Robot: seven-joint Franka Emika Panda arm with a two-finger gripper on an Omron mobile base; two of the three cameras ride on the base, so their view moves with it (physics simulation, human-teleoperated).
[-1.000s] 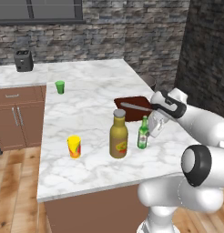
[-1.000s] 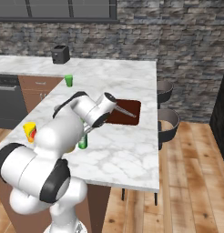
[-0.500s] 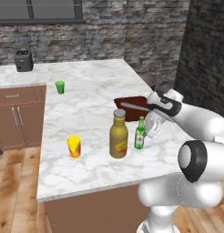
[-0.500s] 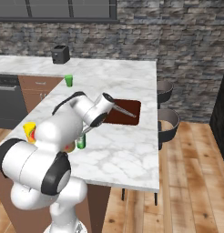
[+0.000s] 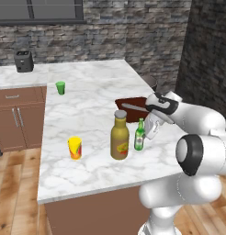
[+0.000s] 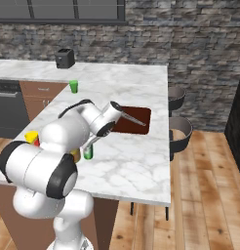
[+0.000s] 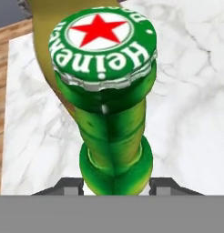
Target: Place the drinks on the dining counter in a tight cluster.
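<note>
Green bottle point(image 5: 139, 136): slim, held upright just above the dining counter point(image 5: 87, 110), just beside the amber bottle on that bottle's right in the left base view; its cap carries a red star in the hand view point(image 7: 103, 41).
Amber bottle point(image 5: 119, 136): large, mustard-coloured, grey cap, yellow-red label, upright near the counter's front edge; in the hand view it rises directly behind the green bottle.
Gripper point(image 5: 149, 133): lowered beside the green bottle; the two finger tips stand one on each side of the bottle's lower body in the hand view point(image 7: 114, 184), pinching the green bottle.
Arm: white, reaching over the counter from the front edge.
Dining counter: white-grey marble top.
Cutting board point(image 5: 131, 108): dark red-brown, flat on the counter behind the bottles, a knife point(image 5: 133, 108) lying on it.
Yellow can point(image 5: 75, 148): upright, left of the amber bottle, well apart.
Green cup point(image 5: 60, 87): upright, far side of the counter.
Toaster point(image 5: 23, 61): dark, on the back worktop.
Stools point(image 6: 179, 129): two, at the counter's right side.
</note>
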